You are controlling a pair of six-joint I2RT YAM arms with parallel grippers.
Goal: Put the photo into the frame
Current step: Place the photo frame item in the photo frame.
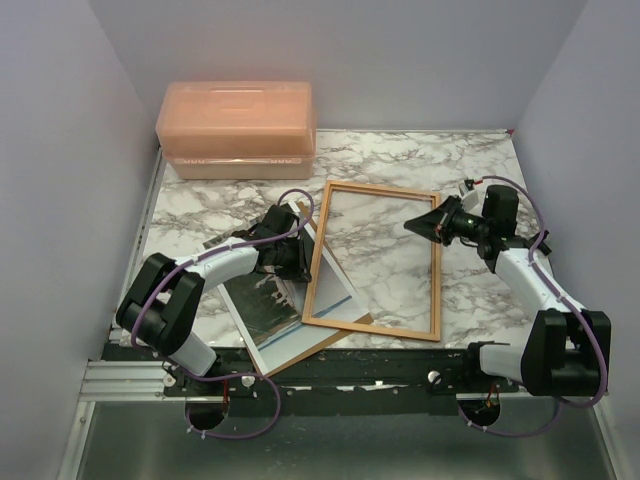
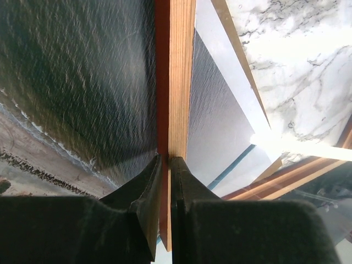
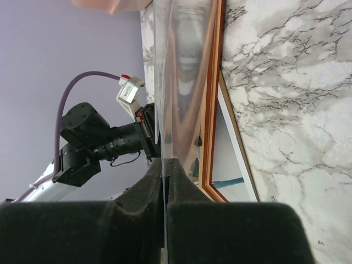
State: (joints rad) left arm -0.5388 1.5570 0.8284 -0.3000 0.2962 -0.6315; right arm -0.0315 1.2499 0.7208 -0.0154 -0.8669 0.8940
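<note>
The frame (image 1: 437, 270) lies on the marble table (image 1: 400, 150), long axis running far to near, slightly skewed, wood-coloured from above; the left gripper (image 1: 297, 262) is clamped on its left rail. The photo (image 1: 262, 305), dark grey and streaky with a white border, lies face up under the frame's near-left corner, its long axis also roughly far to near; the right gripper (image 1: 418, 226) pinches the clear sheet (image 3: 181, 82) by the frame's far-right corner.

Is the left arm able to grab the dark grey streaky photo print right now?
Probably not yet. The left gripper is shut on the thin red-orange wooden frame, whose rail crosses over the dark grey streaky photo. It would have to let go first.
</note>
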